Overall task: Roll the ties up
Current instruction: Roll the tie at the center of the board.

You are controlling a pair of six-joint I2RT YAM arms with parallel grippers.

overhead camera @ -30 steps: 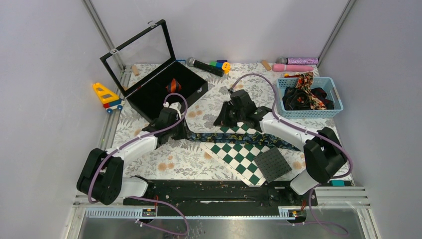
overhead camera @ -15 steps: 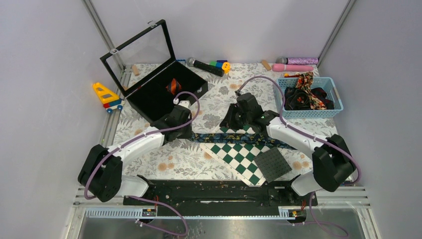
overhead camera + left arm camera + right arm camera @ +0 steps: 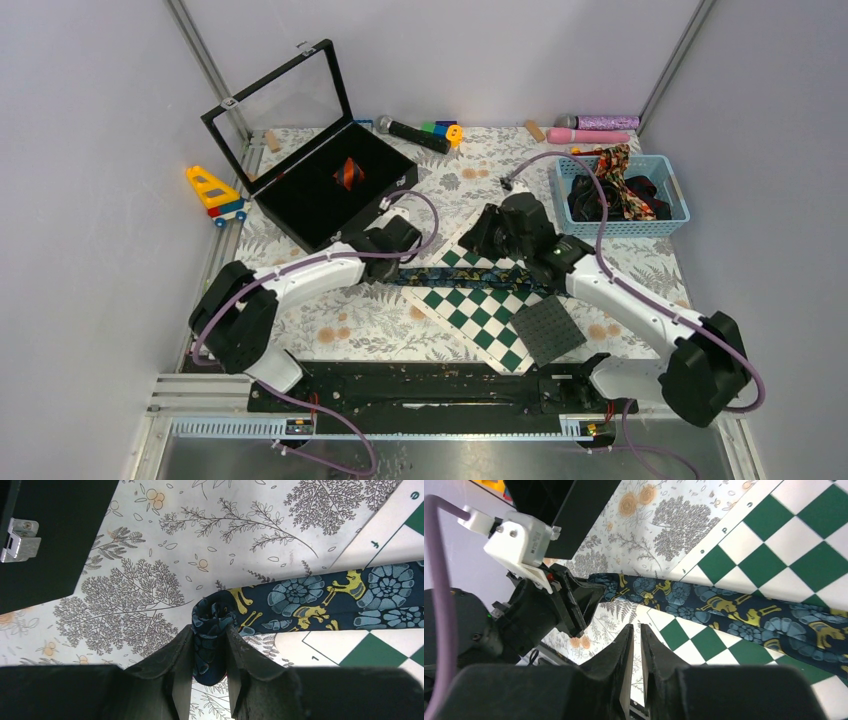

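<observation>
1. Grey walls box in a table spread with a leaf-and-flower cloth. From above you see the navy tie lying flat, running left to right across the far part of the green-and-white chequered board. Its left end runs off the board onto the cloth.
2. In the same view, a red-orange and black striped tie sits as a small roll inside the open black case at the back left. More ties, dark and floral, are heaped in the blue basket at the back right.
3. Your left wrist camera shows the left gripper clamped on the rolled end of the navy tie. The roll is a tight little coil pinched between both fingers, over the cloth just off the board's corner. From it the unrolled length runs away to the right, flat. The fabric is deep navy, printed with pale blue rosettes and small yellow figures.
4. Your right wrist camera shows the right gripper with its fingers drawn to a narrow slit and nothing between them. It is not touching the tie. Beyond its tips the navy tie crosses the board's green and white squares on a slant, and its left end meets the other gripper beside the black case.
</observation>
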